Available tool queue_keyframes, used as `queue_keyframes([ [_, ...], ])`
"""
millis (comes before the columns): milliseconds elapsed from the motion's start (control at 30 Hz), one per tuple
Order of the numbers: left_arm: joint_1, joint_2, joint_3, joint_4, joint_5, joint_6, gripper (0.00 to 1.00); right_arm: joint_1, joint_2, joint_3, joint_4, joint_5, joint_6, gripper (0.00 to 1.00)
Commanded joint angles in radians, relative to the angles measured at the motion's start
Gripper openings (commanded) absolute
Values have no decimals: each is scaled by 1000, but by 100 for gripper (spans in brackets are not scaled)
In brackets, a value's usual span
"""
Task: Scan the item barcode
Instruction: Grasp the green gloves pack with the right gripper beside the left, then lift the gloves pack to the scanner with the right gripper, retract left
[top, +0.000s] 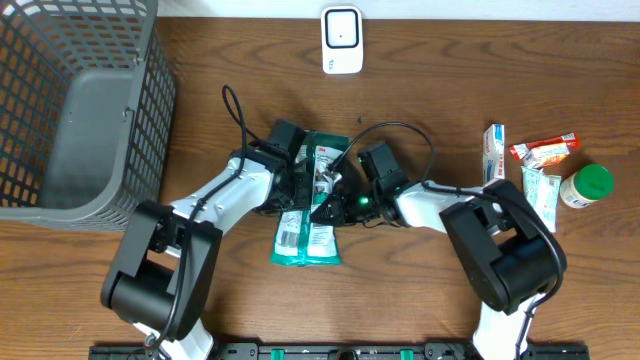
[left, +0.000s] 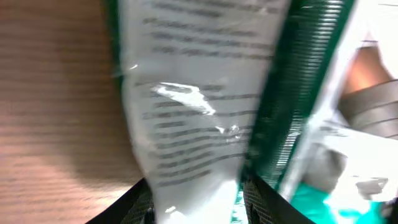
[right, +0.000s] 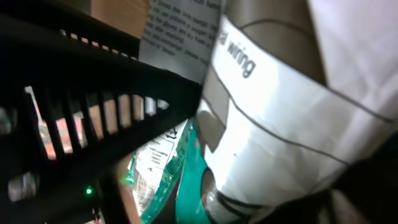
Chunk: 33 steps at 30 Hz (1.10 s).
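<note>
Work surface: a desk (top: 420, 110) of dark brown wood-grain finish, matte, with horizontal grain. No walls or floor show in the overhead view.

Fixtures on the desk:
- Far left: a grey plastic basket (top: 150, 100) with open lattice walls and a solid floor.
- Far edge, centre: a white scanner unit (top: 342, 40), a rounded rectangle with a dark window on its face.
- Right side: an upright narrow carton (top: 494, 152), a red-and-white wrapper (top: 545, 150), a second pale carton (top: 541, 195), and a bottle with a round green cap (top: 587, 185), all close together.

Task item: a flat packet (top: 305, 240) of glossy green-and-white film lies at the centre of the desk between the two arms, well apart from the scanner unit. A barcode label faces up on its near half. In the left wrist view the film (left: 186, 124) is creased, reflective and printed with fine text.

Left gripper (top: 298, 190): at the packet's left edge; jaws part-way closed with the packet between them.

Right gripper (top: 335, 205): at the packet's right edge; jaws fully closed. Whether they pinch the film cannot be told. The right wrist view is filled with white printed film and a black slatted part.
</note>
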Motion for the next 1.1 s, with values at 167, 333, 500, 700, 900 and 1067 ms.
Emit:
queue_keyframes([
  [167,185,-391,5,-6,-11,-8,54,-45,-265,-3,-226,121,-222,1],
  [333,261,-534,4,-21,-30,-4,62,-45,-497,-3,-365,273,-400,1],
  [500,305,-569,5,-50,-217,-4,65,-50,-679,115,-636,513,-414,1],
  [700,377,-542,4,-50,-225,-5,69,-49,-683,504,-1023,761,-537,1],
  [900,408,-492,2,-82,-225,-4,80,-40,-589,793,-1193,907,-542,1],
  [1067,407,-448,2,-93,-224,-5,96,4,-467,955,-1256,1017,-595,1],
])
